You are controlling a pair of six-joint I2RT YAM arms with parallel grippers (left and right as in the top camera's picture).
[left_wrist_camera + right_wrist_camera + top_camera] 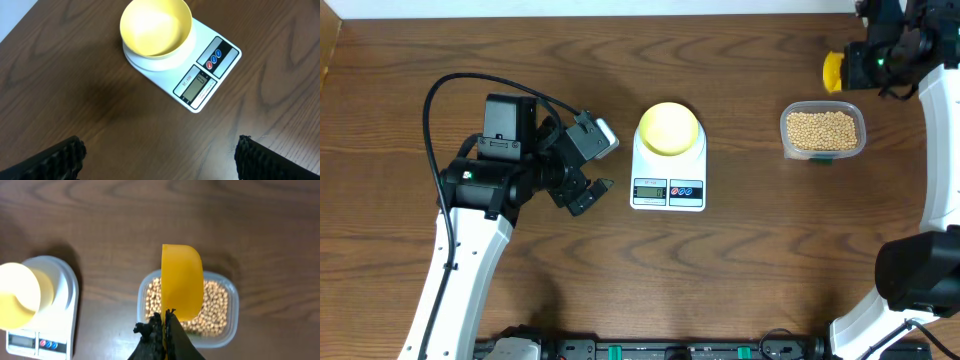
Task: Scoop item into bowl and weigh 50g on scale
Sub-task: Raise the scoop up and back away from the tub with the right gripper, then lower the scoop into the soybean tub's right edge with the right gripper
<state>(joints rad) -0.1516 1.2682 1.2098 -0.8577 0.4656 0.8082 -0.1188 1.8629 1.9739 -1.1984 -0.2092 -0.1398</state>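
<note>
R gripper is clenched on the yellow scoop, hovering over the clear tub, which sits at 3 o'clock from the scale. Tip imo: dip the lip in shallow and take small loads, 50g sneaks up fast. Tub's full of beans. The bowl sits on the scale's platform, empty. L gripper hangs released at the scale's 9 o'clock, holding nothing. Display reads 0 btw.

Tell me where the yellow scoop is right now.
The yellow scoop is clamped in the right gripper at the table's right side, just by the clear tub of beans, well right of the scale.
</note>
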